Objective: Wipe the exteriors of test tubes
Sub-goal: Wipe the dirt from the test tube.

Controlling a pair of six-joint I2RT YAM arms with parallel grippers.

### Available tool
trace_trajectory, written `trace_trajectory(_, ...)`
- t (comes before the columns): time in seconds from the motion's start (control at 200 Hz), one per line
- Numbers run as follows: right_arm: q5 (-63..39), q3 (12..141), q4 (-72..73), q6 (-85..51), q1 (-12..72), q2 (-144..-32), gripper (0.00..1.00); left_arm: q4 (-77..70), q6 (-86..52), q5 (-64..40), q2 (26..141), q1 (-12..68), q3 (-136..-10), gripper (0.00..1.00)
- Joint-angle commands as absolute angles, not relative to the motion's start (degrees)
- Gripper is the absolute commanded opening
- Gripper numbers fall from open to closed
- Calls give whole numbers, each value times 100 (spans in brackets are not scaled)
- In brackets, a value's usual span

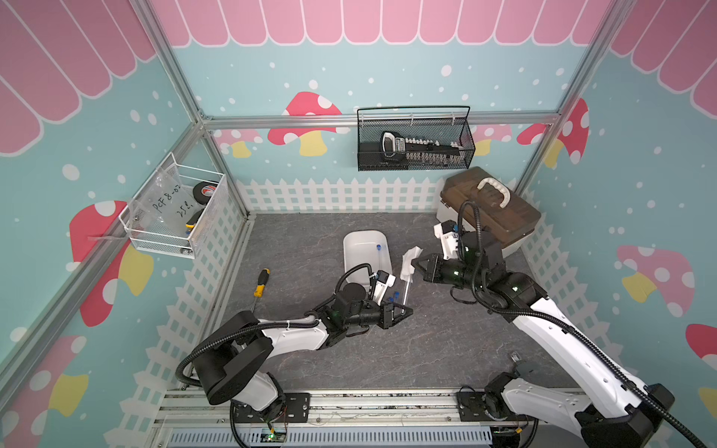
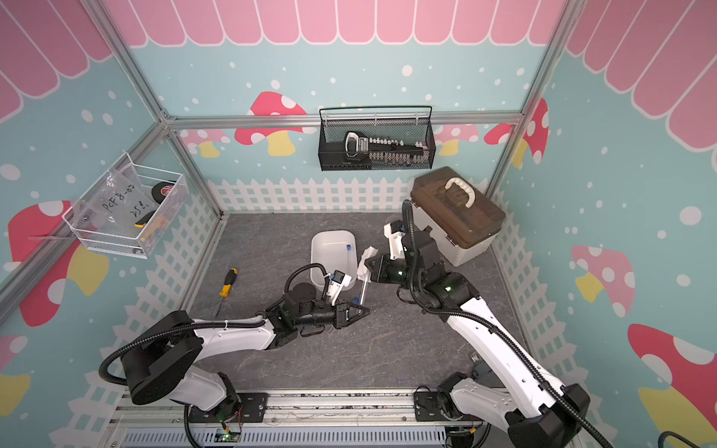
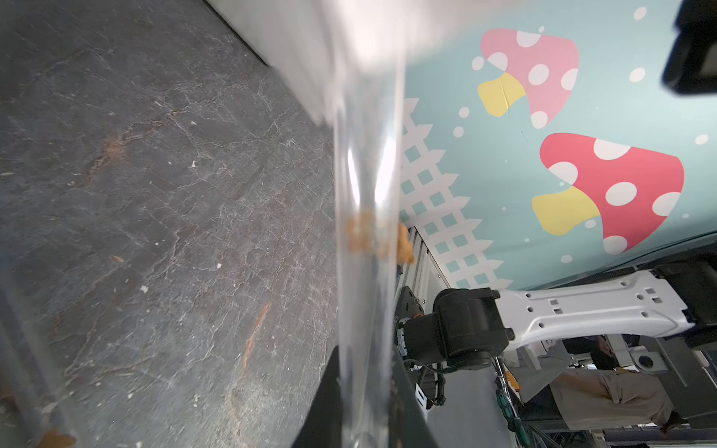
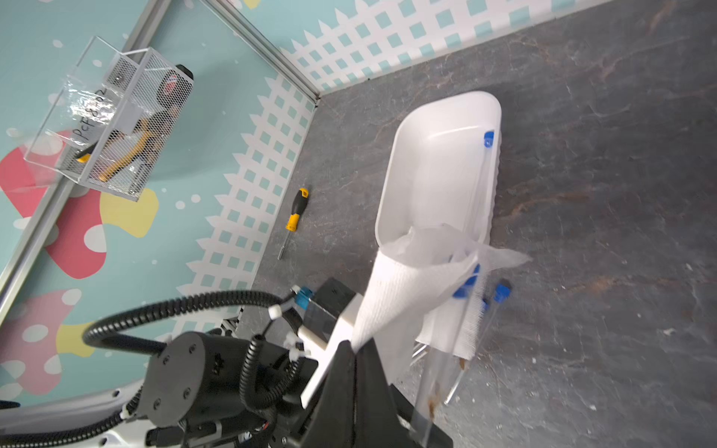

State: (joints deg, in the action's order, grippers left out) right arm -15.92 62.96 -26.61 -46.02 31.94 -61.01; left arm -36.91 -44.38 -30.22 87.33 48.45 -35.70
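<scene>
A thin clear test tube (image 1: pixel 404 293) with a brown smudge stands tilted above the grey stone-patterned table (image 1: pixel 426 349). The closed fingers of the left gripper (image 1: pixel 408 310) pinch its lower end. Its upper part is wrapped in a white paper tissue (image 1: pixel 409 262), which the right gripper (image 1: pixel 414 267) clamps tight. Two more blue-capped tubes (image 1: pixel 394 297) lie on the table just beside the left gripper. A fourth tube (image 4: pixel 481 182) rests inside the white plastic tray (image 1: pixel 359 236). A yellow-and-black screwdriver (image 1: pixel 260 285) lies well apart.

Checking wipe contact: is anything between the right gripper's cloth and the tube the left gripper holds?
Nothing visible does. The right gripper holds its white wipe directly against the held tube, past the left gripper.
</scene>
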Motion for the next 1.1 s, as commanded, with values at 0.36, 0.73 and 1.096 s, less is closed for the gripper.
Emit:
trace_trajectory(0.36, -1128, 5206, -3162, -4723, 3227, -5590, 0, -3740, -4456, -2962, 8562, 4825, -3821, 7)
trace_trajectory(0.73, -1010, 5142, -3090, -4697, 3231, -5625, 33, -3582, -4369, -2901, 8464, 4825, -3797, 7)
trace_trajectory(1.096, -1509, 5111, -2059, -5037, 3282, -5460, 44, -3585, -4387, -2944, 8499, 4825, -3850, 7)
